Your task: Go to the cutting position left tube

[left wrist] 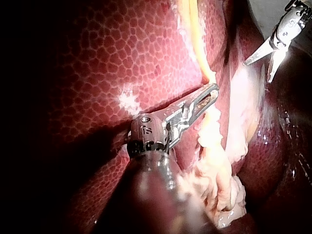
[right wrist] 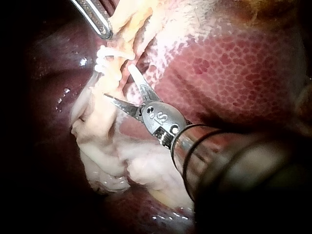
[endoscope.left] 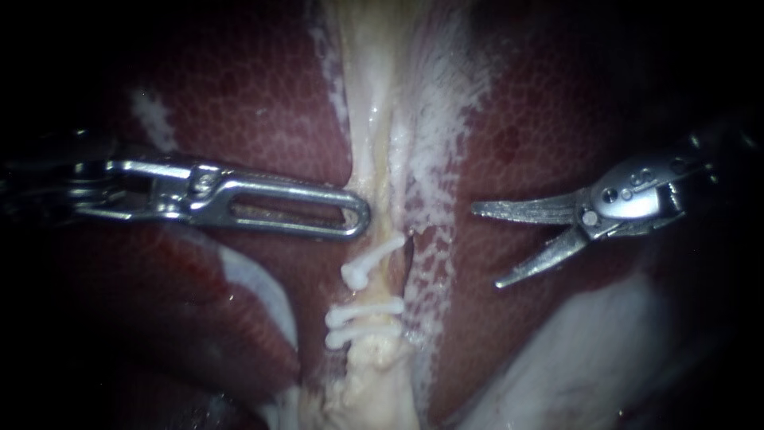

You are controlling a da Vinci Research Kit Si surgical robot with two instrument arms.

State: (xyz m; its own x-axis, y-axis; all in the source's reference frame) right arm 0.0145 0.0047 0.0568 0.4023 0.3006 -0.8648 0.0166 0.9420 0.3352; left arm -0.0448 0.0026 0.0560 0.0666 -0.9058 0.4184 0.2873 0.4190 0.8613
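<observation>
My silver slotted-jaw left instrument (endoscope.left: 356, 213), jaws together, tip gripping the edge of the pale left tube (endoscope.left: 380, 285) above three white plastic clips (endoscope.left: 364, 312). My curved-blade right instrument (endoscope.left: 487, 245), blades apart, sits beside it, not yet straddling. Approach undone, I judge.

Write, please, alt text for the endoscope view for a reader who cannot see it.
The right instrument, its curved metal blades open, hovers beside a pale vertical tube that bears three white clips, without touching it. The slotted silver left instrument reaches the tube from the opposite side, over mottled dark red liver.
</observation>
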